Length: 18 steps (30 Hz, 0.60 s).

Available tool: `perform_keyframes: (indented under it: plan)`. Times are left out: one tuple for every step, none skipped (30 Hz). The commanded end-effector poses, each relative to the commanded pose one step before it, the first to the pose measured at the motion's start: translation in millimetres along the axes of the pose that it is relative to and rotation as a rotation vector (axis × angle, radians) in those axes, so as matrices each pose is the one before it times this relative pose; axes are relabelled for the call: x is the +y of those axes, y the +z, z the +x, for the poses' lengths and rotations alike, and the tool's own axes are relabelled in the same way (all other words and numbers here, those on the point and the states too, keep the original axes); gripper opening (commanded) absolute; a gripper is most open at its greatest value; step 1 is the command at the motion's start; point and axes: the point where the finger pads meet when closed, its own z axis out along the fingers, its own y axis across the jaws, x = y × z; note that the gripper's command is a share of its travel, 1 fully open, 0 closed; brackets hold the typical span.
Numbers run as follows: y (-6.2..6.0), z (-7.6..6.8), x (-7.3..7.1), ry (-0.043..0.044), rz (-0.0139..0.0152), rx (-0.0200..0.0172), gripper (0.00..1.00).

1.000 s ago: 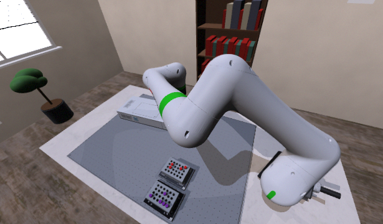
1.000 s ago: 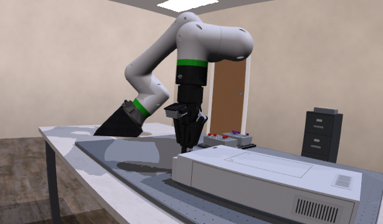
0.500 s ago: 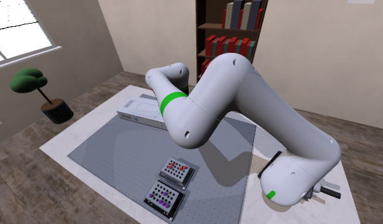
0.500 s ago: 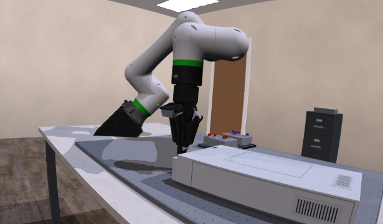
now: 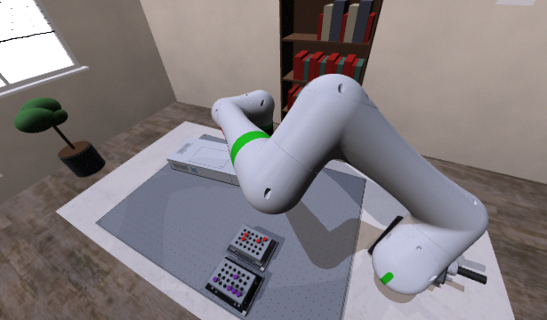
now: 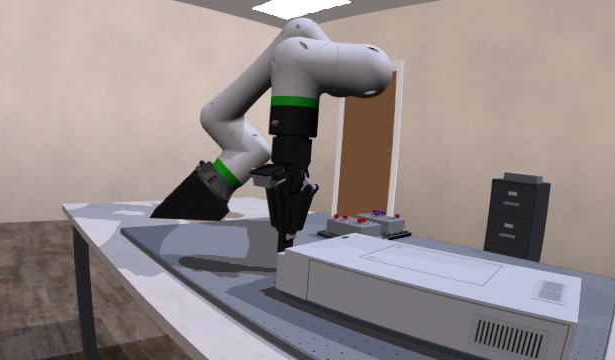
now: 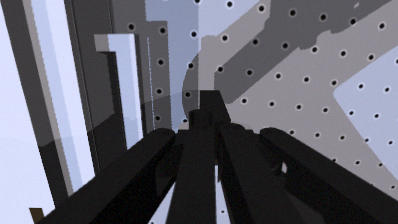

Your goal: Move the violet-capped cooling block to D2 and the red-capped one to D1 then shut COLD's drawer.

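The block with red caps (image 5: 252, 245) (image 6: 354, 227) lies on deck slot D1 and the block with violet caps (image 5: 226, 269) (image 6: 393, 224) on D2. Both look flat, with tubes standing in their bores. The cooler COLD (image 5: 202, 156) (image 6: 437, 295) (image 7: 15, 155) has its drawer front (image 6: 291, 277) close against the body; whether the last gap is closed I cannot tell. Its handle (image 7: 127, 75) shows in the wrist view, left of the fingertips. A small dark spot (image 6: 344, 237) on the cooler's top looks unlit. My gripper (image 6: 285, 246) (image 7: 209, 106) is shut and empty, pointing down just in front of the drawer.
The perforated deck (image 5: 180, 218) (image 6: 227, 235) (image 7: 300, 92) lies under the cooler and slots. The arm's elbow and forearm hang over the deck and hide part of the cooler in the top view. The arm's base (image 6: 192, 200) stands on the white table (image 6: 82, 212).
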Motion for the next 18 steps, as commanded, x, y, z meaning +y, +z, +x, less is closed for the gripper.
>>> perform_keyframes:
  plan:
    - [-1.15,0.43,2.81,-0.00032,0.00115,0.00164,0.1]
    - [0.0,0.0,1.33,0.0,0.0,0.0,0.1]
    - [-0.01,0.02,-0.05,0.00001,-0.00002,-0.00001,0.1]
    - [0.01,-0.02,0.04,-0.00001,0.00001,0.00001,0.1]
    - [0.0,-0.01,0.01,0.0,0.00001,0.0,0.1]
    - [-0.02,0.01,-0.06,0.00001,0.00002,0.0,0.1]
    - [0.0,0.0,0.0,0.0,0.0,0.0,0.1]
    - [0.0,0.0,0.0,0.0,0.0,0.0,0.1]
    - [0.0,-0.01,0.01,-0.00003,0.00002,0.00001,0.1]
    - [0.0,0.0,0.0,0.0,0.0,0.0,0.1]
    - [0.0,0.0,0.0,0.0,0.0,0.0,0.1]
    - [0.0,0.0,0.0,0.0,0.0,0.0,0.1]
    - [0.0,0.0,0.0,0.0,0.0,0.0,0.1]
    - [-1.3,-0.01,0.07,0.00002,-0.00003,0.0,0.1]
    - [-1.32,-0.01,0.02,0.0,0.0,0.00001,0.1]
    - [-1.32,-0.01,0.02,0.0,0.0,0.00001,0.1]
    - [-1.33,0.0,0.0,0.0,0.0,0.0,0.1]
    - [-1.33,0.0,0.0,0.0,0.0,0.0,0.1]
